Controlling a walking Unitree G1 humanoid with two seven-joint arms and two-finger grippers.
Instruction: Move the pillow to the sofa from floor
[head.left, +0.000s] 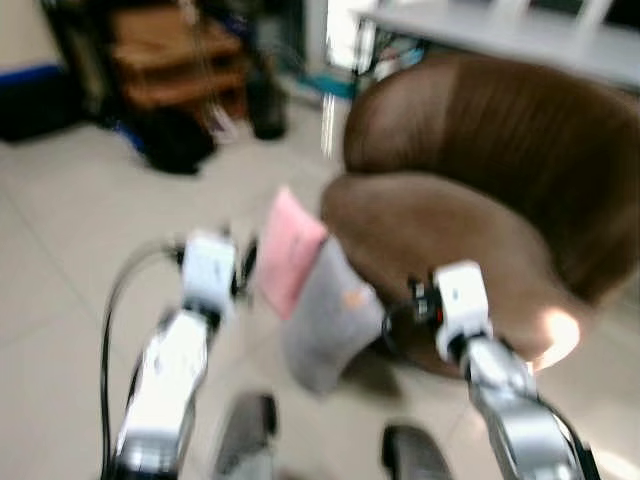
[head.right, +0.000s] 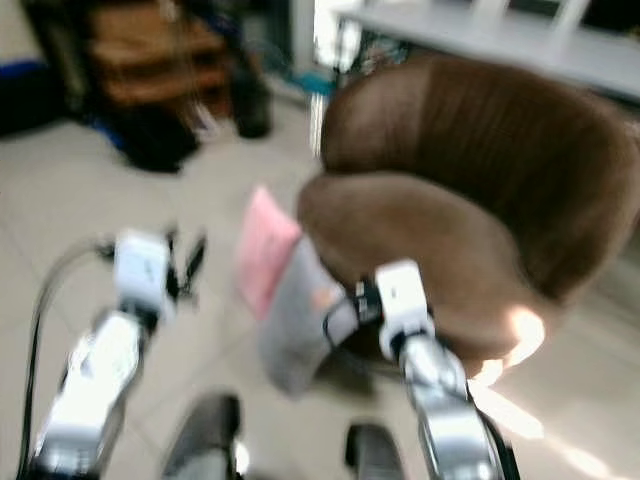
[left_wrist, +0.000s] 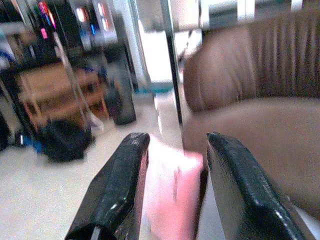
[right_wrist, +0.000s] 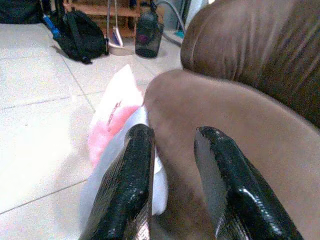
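Observation:
A pink and grey pillow (head.left: 305, 290) leans on the tiled floor against the front of a brown sofa chair (head.left: 480, 200). The views are blurred. My left gripper (left_wrist: 172, 145) is open, raised just left of the pillow, and the pink part (left_wrist: 172, 195) lies beyond its two black fingers. My right gripper (right_wrist: 172, 135) is open too, held low at the sofa's front edge with the pillow (right_wrist: 117, 120) to one side of its fingers. Neither holds anything.
A black backpack (head.left: 175, 140), a dark container (head.left: 268, 105) and a wooden shelf (head.left: 180, 55) stand at the back left. A grey table (head.left: 500, 30) sits behind the sofa. My feet (head.left: 330, 450) show at the bottom. Open tiled floor (head.left: 60, 230) lies to the left.

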